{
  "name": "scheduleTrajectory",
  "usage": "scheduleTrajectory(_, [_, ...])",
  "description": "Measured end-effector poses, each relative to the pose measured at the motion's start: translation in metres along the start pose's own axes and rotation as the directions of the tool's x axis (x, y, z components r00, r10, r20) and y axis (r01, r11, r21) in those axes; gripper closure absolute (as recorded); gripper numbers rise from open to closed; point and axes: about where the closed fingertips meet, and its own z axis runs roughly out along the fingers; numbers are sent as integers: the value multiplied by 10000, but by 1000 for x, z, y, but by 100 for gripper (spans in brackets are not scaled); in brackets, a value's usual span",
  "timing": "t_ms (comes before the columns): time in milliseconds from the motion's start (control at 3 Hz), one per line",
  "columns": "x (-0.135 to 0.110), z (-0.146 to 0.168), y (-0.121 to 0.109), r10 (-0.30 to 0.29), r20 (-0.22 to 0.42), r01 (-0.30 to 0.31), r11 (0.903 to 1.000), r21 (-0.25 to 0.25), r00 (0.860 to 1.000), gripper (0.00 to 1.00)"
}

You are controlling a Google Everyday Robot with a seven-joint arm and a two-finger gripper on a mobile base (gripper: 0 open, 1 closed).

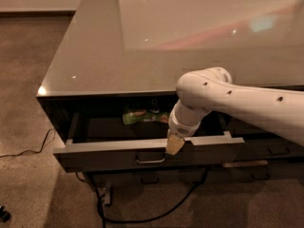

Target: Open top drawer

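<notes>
The top drawer (114, 158) is a wide shallow drawer with a dark flat front, and it stands pulled out from under the counter. Its small metal pull handle (150, 159) sits at the centre of the front. My gripper (174, 145) hangs from the white arm (237, 101) that reaches in from the right. Its tan tip rests on the drawer front's top edge, just right of the handle. A green packet (142, 116) lies inside the drawer near the back.
A glossy grey countertop (142, 37) covers the cabinet. Lower dark drawer fronts (266, 151) show at the right. A black cable (142, 213) runs over the brown carpet below the cabinet, and another cable (28, 148) lies at the left.
</notes>
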Motion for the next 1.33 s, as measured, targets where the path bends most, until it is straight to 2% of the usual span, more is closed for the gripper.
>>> scheduleTrajectory(667, [-3,2,-1,-55,170,57,9999,-160,9998,16])
scheduleTrajectory(1000, [-5,11,11,-390,327,416,9957,-824,9987,0])
scheduleTrajectory(1333, [-2,14,27,-794,242,820,9865,-1417,9966,0])
